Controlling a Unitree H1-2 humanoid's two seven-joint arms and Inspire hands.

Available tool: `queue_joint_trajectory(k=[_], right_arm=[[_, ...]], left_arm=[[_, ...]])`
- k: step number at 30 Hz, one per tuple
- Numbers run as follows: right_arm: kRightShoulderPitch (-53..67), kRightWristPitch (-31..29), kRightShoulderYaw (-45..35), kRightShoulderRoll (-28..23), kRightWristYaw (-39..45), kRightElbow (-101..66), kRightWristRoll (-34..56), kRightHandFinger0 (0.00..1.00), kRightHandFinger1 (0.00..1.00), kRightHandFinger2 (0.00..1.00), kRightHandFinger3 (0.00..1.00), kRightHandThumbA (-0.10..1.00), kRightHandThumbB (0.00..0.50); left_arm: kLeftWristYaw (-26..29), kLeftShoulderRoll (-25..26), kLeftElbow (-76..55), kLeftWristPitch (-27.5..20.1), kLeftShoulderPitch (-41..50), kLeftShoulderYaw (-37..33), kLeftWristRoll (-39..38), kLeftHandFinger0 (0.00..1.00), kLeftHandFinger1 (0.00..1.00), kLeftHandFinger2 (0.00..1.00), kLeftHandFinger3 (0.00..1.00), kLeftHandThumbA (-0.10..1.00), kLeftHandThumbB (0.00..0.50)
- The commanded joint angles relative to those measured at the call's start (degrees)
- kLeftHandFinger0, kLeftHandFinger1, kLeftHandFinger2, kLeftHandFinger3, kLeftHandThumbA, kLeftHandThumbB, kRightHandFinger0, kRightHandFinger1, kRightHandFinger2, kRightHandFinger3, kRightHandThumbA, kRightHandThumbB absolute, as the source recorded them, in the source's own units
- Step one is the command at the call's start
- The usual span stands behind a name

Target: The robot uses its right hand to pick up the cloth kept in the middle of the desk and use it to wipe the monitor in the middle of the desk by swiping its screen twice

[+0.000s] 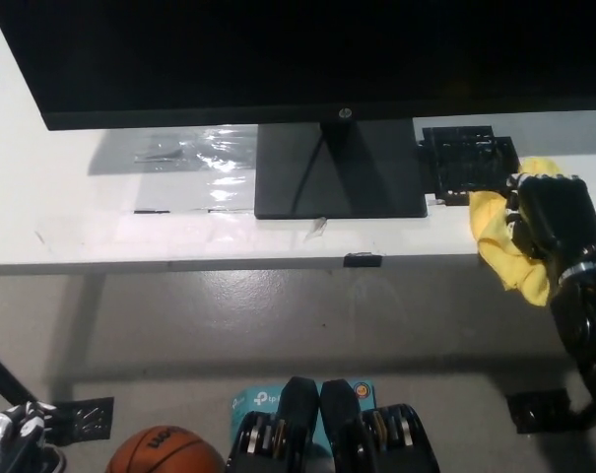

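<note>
A yellow cloth (498, 236) hangs over the desk's front edge at the right, bunched in my black right hand (554, 219), which is shut on it. The big black monitor (278, 54) fills the top of the head view, standing on its dark base (339, 169) in the middle of the white desk (100, 232). The hand and cloth are right of the base and below the screen's lower edge. My white left hand (7, 436) rests low at the bottom left corner, only partly in view.
A black slotted piece (467, 158) lies on the desk just left of the cloth. Clear plastic wrap (194, 153) lies left of the base. A small black clip (364, 260) sits on the desk's front edge. An orange basketball (163, 451) is on the floor.
</note>
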Motion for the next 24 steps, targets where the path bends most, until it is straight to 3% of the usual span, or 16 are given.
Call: queue_joint_trajectory(k=[1,2,3,5,10,12,14,15,16,19,21,22,23,24], right_arm=[[1.9,-15.9,-8.6,3.8,-13.0,2.6,14.8,0.0,0.0,0.4,0.32,-0.1,0.0],[1.8,-16.6,-9.7,4.3,-13.1,2.5,15.7,0.0,0.0,0.39,0.31,-0.1,0.004],[1.6,-17.3,-10.6,4.7,-13.6,2.4,16.3,0.0,0.03,0.46,0.36,-0.1,0.039],[1.0,-15.9,-15.2,7.3,-12.0,-1.2,21.1,0.0,0.0,0.4,0.33,-0.1,0.069],[-0.7,-15.9,-20.0,11.3,-10.3,-5.7,26.4,0.0,0.01,0.41,0.32,-0.1,0.068],[-1.2,-12.9,-21.7,12.8,-8.2,-8.3,28.2,0.0,0.01,0.38,0.29,-0.1,0.058],[-2.2,-11.6,-23.6,15.0,-6.4,-11.3,31.8,0.0,0.0,0.28,0.24,-0.1,0.105],[-2.8,-11.7,-24.0,15.5,-6.2,-11.5,32.4,0.0,0.0,0.27,0.21,-0.1,0.128],[-3.7,-11.9,-24.5,16.3,-6.1,-11.8,33.2,0.0,0.03,0.32,0.24,-0.1,0.158],[-5.9,-12.5,-26.1,17.6,-6.1,-11.5,35.2,0.0,0.0,0.29,0.19,-0.1,0.242],[-8.2,-11.8,-28.0,19.1,-6.4,-11.6,38.0,0.0,0.0,0.32,0.21,-0.1,0.231],[-9.3,-11.1,-29.6,20.0,-5.4,-12.3,41.4,0.0,0.0,0.29,0.18,-0.1,0.229],[-10.2,-9.7,-30.4,20.6,-6.4,-13.0,41.4,0.0,0.0,0.15,0.09,-0.1,0.271],[-11.1,-8.8,-31.2,21.0,-6.0,-13.7,42.8,0.0,0.0,0.06,0.06,-0.1,0.266]], left_arm=[[-0.8,2.5,-1.9,-3.6,1.4,-0.6,2.0,0.69,0.68,0.09,0.0,0.67,0.5],[-0.7,2.6,-1.9,-3.7,1.4,-0.6,2.3,0.69,0.68,0.09,0.0,0.67,0.5],[-0.7,2.6,-1.8,-3.9,1.4,-0.6,2.4,0.68,0.68,0.09,0.0,0.67,0.5],[-0.5,2.4,-2.2,-3.2,1.5,-0.5,2.3,0.68,0.67,0.08,0.0,0.67,0.5],[-0.6,2.6,-2.9,-3.2,2.5,-0.4,2.4,0.69,0.68,0.08,0.0,0.65,0.5],[-0.6,2.4,-3.0,-3.0,2.5,-0.3,2.2,0.69,0.68,0.08,0.0,0.64,0.5],[-0.6,2.4,-3.6,-2.5,2.9,-0.5,2.6,0.7,0.69,0.09,0.0,0.64,0.5],[-0.5,2.4,-3.8,-2.1,3.0,-0.4,2.7,0.7,0.7,0.09,0.0,0.64,0.5],[-0.4,2.4,-3.6,-1.9,3.0,-0.4,2.7,0.7,0.7,0.09,0.0,0.64,0.5],[-0.6,2.4,-3.9,-2.2,3.1,-0.4,2.7,0.7,0.69,0.08,0.0,0.64,0.5],[-0.5,2.3,-3.8,-2.1,3.2,-0.4,2.8,0.7,0.69,0.08,0.0,0.64,0.5],[-0.2,2.3,-3.8,-2.1,3.3,-0.4,3.2,0.69,0.69,0.08,0.0,0.64,0.5],[-0.2,2.4,-3.8,-2.3,3.3,-0.6,3.6,0.69,0.69,0.08,0.0,0.65,0.5],[-0.2,2.4,-3.7,-2.4,3.3,-0.6,3.7,0.69,0.69,0.08,0.0,0.66,0.5]])
